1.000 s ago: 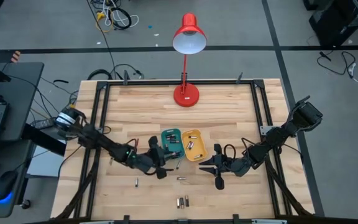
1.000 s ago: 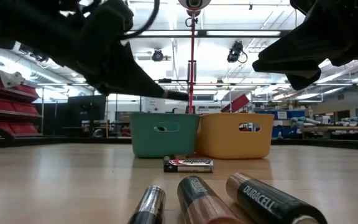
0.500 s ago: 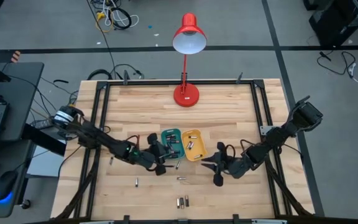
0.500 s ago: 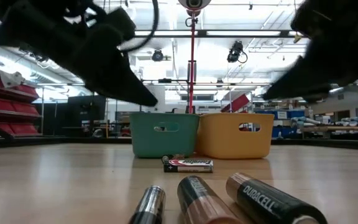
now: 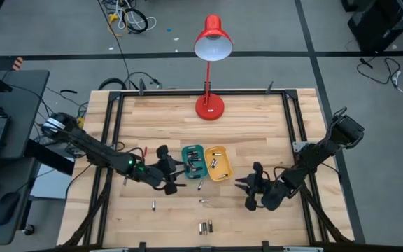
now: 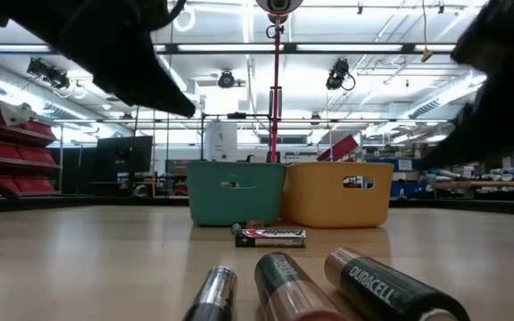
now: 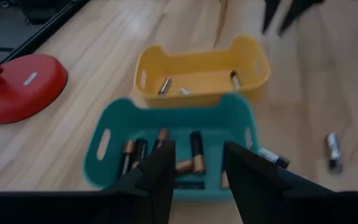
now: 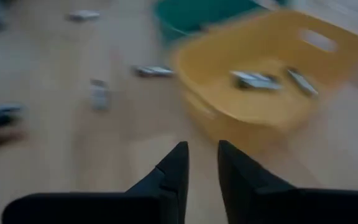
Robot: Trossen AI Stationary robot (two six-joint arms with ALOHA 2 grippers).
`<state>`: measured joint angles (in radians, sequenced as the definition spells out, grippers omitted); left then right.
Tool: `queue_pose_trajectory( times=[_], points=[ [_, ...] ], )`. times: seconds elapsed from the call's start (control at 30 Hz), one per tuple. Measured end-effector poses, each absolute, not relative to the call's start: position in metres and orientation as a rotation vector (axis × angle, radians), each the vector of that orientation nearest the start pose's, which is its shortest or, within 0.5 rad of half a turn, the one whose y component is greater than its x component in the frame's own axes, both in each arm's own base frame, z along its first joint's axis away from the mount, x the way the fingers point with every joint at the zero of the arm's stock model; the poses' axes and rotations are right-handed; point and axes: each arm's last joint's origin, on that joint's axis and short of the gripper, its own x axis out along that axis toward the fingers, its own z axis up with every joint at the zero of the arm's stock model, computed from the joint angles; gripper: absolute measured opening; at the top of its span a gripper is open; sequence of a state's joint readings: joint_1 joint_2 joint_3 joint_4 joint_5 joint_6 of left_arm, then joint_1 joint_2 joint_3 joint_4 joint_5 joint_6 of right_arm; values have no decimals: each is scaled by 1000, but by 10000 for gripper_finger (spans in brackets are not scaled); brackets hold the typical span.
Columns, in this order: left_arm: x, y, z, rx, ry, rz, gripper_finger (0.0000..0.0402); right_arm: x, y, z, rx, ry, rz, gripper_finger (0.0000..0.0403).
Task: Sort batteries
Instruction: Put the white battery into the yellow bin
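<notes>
Batteries [image 7: 194, 151] mostly sit in teal tray [image 7: 107, 134], few in yellow tray [image 7: 253, 65]; my left gripper [image 7: 194, 165] hangs over teal, fingers apart, empty. Right gripper [image 8: 199, 163] nearly pinched, empty. Next: nudge yellow tray with right gripper

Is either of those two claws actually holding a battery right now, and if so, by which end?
No. The left gripper is open over the teal tray with nothing between its fingers. The right gripper, near the yellow tray, has only a narrow empty gap.
</notes>
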<state>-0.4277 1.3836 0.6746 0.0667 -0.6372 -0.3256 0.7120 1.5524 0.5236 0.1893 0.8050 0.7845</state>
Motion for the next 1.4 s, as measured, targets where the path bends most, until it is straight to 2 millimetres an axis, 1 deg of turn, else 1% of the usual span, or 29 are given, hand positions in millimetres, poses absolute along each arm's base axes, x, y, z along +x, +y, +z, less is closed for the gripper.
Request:
queue_pose_trajectory(
  times=[0.13,0.2,0.27,0.4,0.57,0.9,1.23,1.3,1.4],
  points=[
    [249,-94,187,30,559,317,152,196,131,112,286,596,-498,70],
    [246,-93,181,29,578,336,152,195,127,110,338,595,-549,70],
    [244,-92,178,18,590,342,152,198,124,111,359,581,-556,69],
    [236,-88,168,24,676,371,152,211,117,115,373,543,-548,69],
    [226,-87,161,28,770,401,152,222,110,117,407,553,-506,66],
    [224,-87,160,67,802,390,152,238,107,129,445,447,-430,64],
    [219,-82,157,130,844,438,152,237,107,128,432,465,-430,63],
    [218,-82,156,139,852,443,152,236,110,129,429,449,-430,63],
    [217,-81,156,152,865,444,152,234,121,134,408,390,-395,63]
  ],
)
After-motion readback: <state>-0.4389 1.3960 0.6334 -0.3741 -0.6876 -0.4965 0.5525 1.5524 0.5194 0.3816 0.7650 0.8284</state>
